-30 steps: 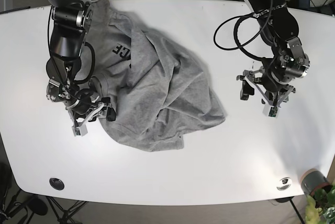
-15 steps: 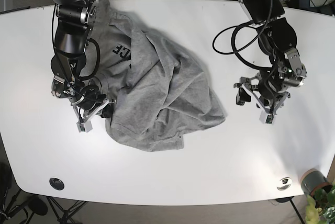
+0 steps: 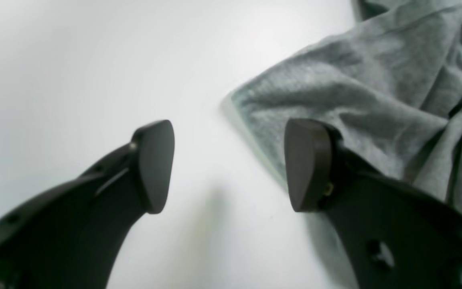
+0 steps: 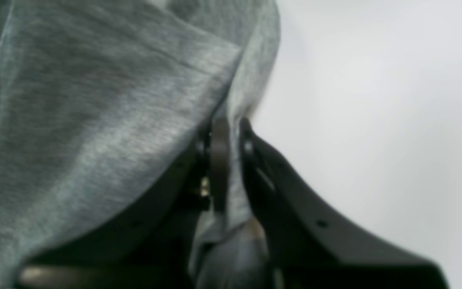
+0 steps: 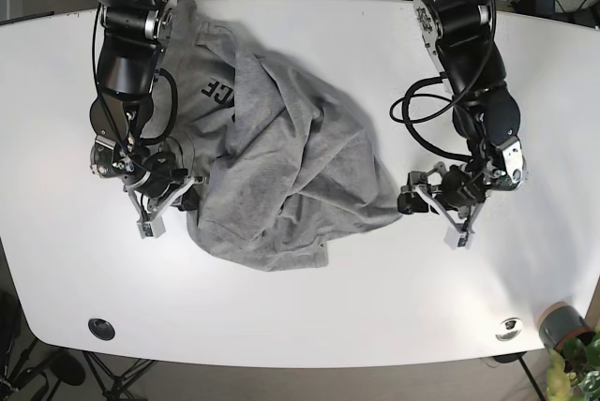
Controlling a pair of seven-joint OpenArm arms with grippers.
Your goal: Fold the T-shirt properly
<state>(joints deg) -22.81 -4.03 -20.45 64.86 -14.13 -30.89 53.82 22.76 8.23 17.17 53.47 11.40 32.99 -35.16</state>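
Observation:
The grey T-shirt point(image 5: 291, 167) lies crumpled on the white table point(image 5: 375, 307), black lettering showing near its upper left. At its left edge my right gripper point(image 5: 164, 209) is shut on a fold of the fabric. The right wrist view shows that gripper point(image 4: 225, 160) pinching the T-shirt point(image 4: 94, 120), cloth draped over one finger. My left gripper point(image 5: 431, 220) stands open at the shirt's right corner. Seen from the left wrist, the left gripper point(image 3: 231, 164) has bare table between its fingers, and the right finger overlaps the hem of the T-shirt point(image 3: 355, 92).
A black cable point(image 5: 427, 106) loops off the arm on the right. A black round fitting point(image 5: 101, 328) and a silver one point(image 5: 509, 328) sit near the table's front edge. A grey cup point(image 5: 561, 324) and a green plant point(image 5: 577, 363) stand at the lower right corner.
My left gripper has swung left and down to the shirt's right corner, still open. My right gripper has shifted slightly toward the shirt's left edge and shut on the fabric.

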